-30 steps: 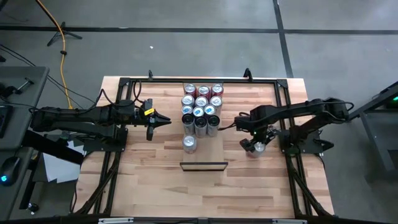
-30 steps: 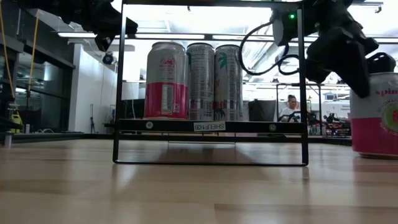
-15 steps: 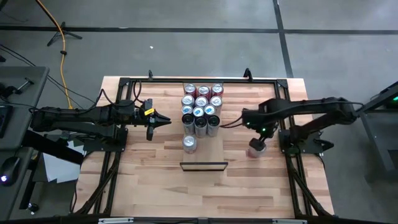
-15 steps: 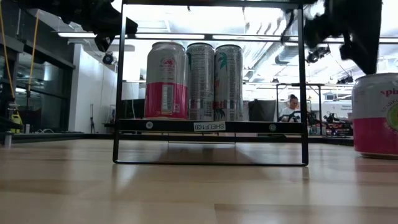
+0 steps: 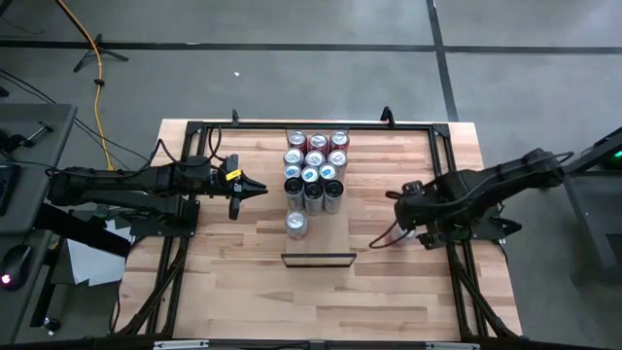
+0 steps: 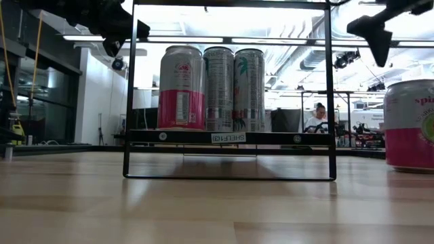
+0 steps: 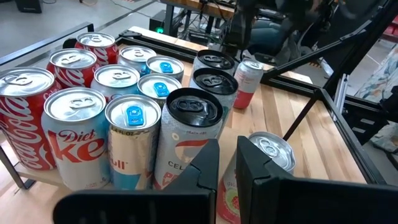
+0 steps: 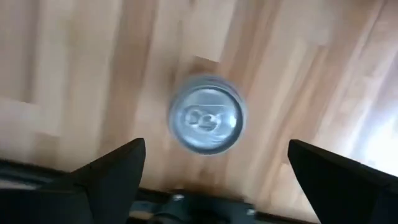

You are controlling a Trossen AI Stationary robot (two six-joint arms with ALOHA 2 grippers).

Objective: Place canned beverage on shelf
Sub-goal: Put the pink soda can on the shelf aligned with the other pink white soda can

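A pink and silver can (image 6: 410,125) stands upright on its base on the tabletop, right of the shelf; the right wrist view shows its top (image 8: 207,115) from above. My right gripper (image 8: 216,149) is open, pointing down above the can without touching it; one fingertip shows in the low view (image 6: 374,37). In the high view the gripper (image 5: 405,224) covers the can. The shelf (image 5: 335,233), a light wood panel with a dark strip (image 5: 318,260), carries a cluster of cans (image 5: 313,170) and a single can (image 5: 295,225). My left gripper (image 5: 256,188) is shut, left of the cluster.
A black wire frame (image 6: 230,177) stands around the shelf in the low view. Black rails (image 5: 311,126) border the tabletop's far and side edges. Bare tabletop (image 5: 321,301) lies in front of the shelf. A person (image 6: 317,116) shows far behind the table.
My right gripper has left the pink can, risen well above it, and still hangs over it. The can stays standing on the tabletop right of the shelf.
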